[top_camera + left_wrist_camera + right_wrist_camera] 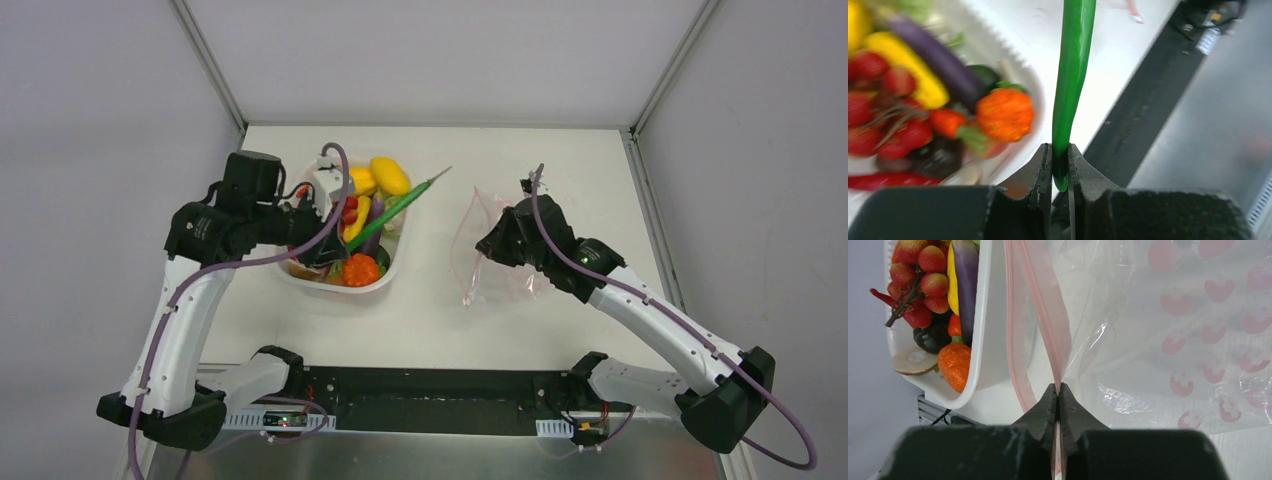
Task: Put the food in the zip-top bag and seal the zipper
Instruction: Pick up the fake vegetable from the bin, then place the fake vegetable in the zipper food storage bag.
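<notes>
My left gripper (1060, 157) is shut on the blunt end of a long green toy pepper (1074, 70) and holds it over the white tub (385, 282); the pepper (400, 205) slants toward the bag. The tub holds more toy food: an orange fruit (1005, 114), a purple eggplant (938, 62), yellow pieces (389, 175) and red strawberries (928, 272). My right gripper (1058, 390) is shut on the upper pink zipper strip (1050, 335) of the clear zip-top bag (497, 270), lifting it so the mouth gapes toward the tub.
The bag is printed with pink fruit shapes. The tub stands just left of the bag's mouth. The black base rail (430, 398) runs along the table's near edge. Grey walls enclose the table on three sides.
</notes>
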Tool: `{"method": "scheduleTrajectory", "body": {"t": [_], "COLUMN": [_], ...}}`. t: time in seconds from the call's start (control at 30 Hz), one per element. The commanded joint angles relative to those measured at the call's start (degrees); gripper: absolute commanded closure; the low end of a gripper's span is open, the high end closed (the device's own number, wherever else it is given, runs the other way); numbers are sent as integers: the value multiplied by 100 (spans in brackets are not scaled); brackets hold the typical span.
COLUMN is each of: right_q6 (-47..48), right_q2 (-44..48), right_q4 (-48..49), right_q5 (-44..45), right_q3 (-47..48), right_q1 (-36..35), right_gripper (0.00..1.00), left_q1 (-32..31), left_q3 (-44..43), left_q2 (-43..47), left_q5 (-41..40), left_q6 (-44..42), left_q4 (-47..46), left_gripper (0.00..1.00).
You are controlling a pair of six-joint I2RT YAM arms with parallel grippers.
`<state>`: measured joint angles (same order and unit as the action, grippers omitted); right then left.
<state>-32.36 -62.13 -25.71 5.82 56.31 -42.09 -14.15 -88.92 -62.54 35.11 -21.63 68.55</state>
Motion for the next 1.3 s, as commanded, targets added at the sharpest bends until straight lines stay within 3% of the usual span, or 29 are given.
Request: {"method": "scheduleTrajectory", "body": {"t": [0.0,0.1,0.3,0.53,0.83,1.27], "right_q6": [-179,-243,-251,-270,-214,263], "right_q2": [297,360,375,328,408,514], "right_q4": [347,377,383,437,503,942], "right_q5": [388,517,642,620,390,-914], "right_q3": [-46,-108,-147,-190,-226,-367], "right_q1": [31,28,29,31,27,24], "right_gripper": [99,99,99,99,99,99], "left_q1": [-999,-1388,-1994,-2631,-3045,-3506], "left_q3": [593,903,1142,1423,954,-198], "left_q2": [162,80,-71,-249,-1110,-2394], "left_q5": [482,281,-676,-874,-1531,-1472], "left_q6": [1271,1835,2381,2953,3318,3565], "left_q4": [-937,-1071,-493,-988,-1042,-1074], "left_gripper": [96,98,100,100,100,100]}}
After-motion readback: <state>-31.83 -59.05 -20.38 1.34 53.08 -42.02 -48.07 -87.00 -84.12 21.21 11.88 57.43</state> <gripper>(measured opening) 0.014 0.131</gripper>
